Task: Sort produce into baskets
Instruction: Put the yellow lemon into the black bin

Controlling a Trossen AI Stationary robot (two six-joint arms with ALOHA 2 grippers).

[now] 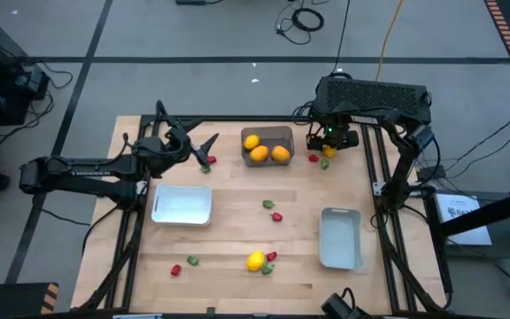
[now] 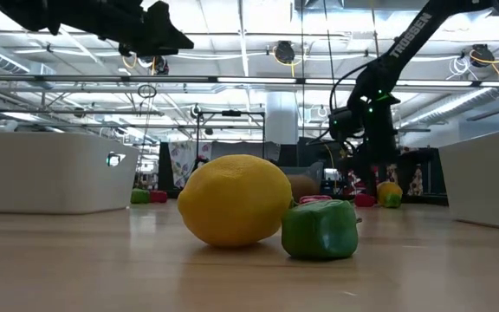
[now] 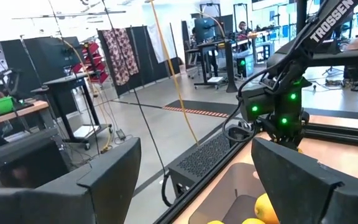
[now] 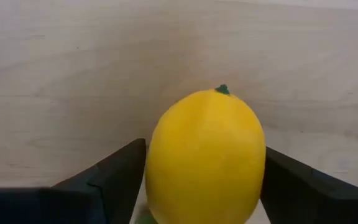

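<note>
Three citrus fruits (image 1: 265, 149) sit in the dark basket (image 1: 283, 135) just beside the right hand (image 1: 327, 152), whose fingers flank a lemon (image 4: 205, 155), possibly pinching it. Left hand (image 1: 195, 146) spread. Both pale baskets (image 1: 181, 205) empty; scattered pieces remain.

— What is the room like beyond the counter (image 1: 237, 230)?

— A large workshop. The floor (image 1: 193, 35) is grey, marked into squares by dark lines, with black cables (image 1: 304, 19) and a yellow cable (image 1: 388, 40) lying on it.

— And overhead?

— An open ceiling with metal beams (image 2: 232, 80) and long strip lights (image 2: 241, 35).

— Any furniture?

— Beyond the fingers (image 3: 110, 168) stand dark partition screens (image 3: 30, 59), a patterned cloth (image 3: 120, 53) hung over one, a black stand (image 3: 73, 93), and desks (image 3: 216, 53) farther back.
</note>
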